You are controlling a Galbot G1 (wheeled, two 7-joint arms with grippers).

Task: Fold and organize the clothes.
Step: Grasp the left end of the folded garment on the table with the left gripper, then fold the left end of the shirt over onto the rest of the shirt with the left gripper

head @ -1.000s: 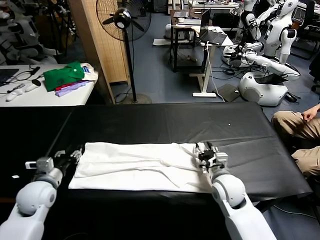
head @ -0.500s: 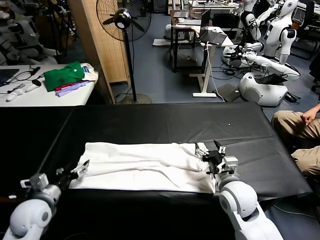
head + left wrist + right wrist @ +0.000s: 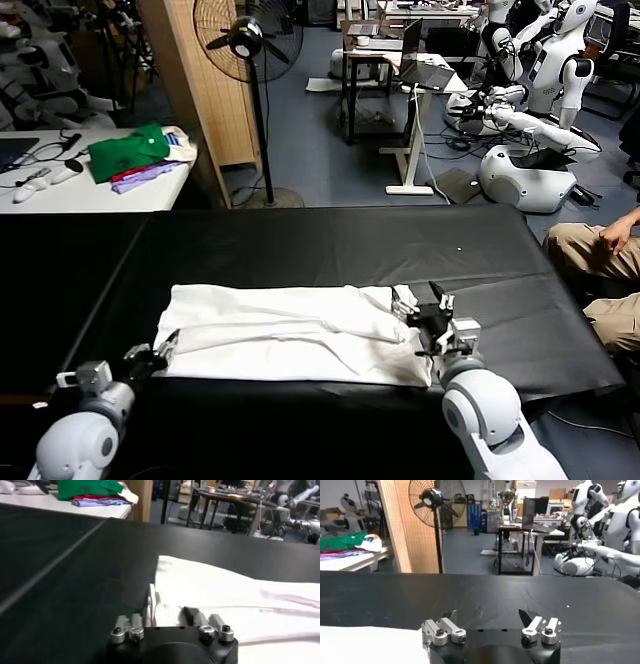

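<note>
The clothes are one white T-shirt (image 3: 290, 335), folded into a long band across the black table (image 3: 330, 240); no logo shows. My left gripper (image 3: 155, 350) sits low at the band's near left corner. In the left wrist view, the left gripper (image 3: 169, 605) has its fingers drawn in on a raised fold of the T-shirt (image 3: 225, 595). My right gripper (image 3: 425, 302) hovers at the band's right end. The right wrist view shows the right gripper (image 3: 489, 616) open over bare black table, with the T-shirt's edge (image 3: 365, 642) off to one side.
A white side table (image 3: 60, 190) at the back left carries a green garment (image 3: 128, 150) and a purple cloth. Behind the black table stand a fan (image 3: 250, 45) and a wooden panel (image 3: 195, 90). A seated person's knees (image 3: 595, 250) are near the right end.
My left gripper has drawn back toward the near edge, opened wide, then narrowed onto the shirt's left corner, which has bunched inward. My right gripper has lifted off the shirt's right end and stays open.
</note>
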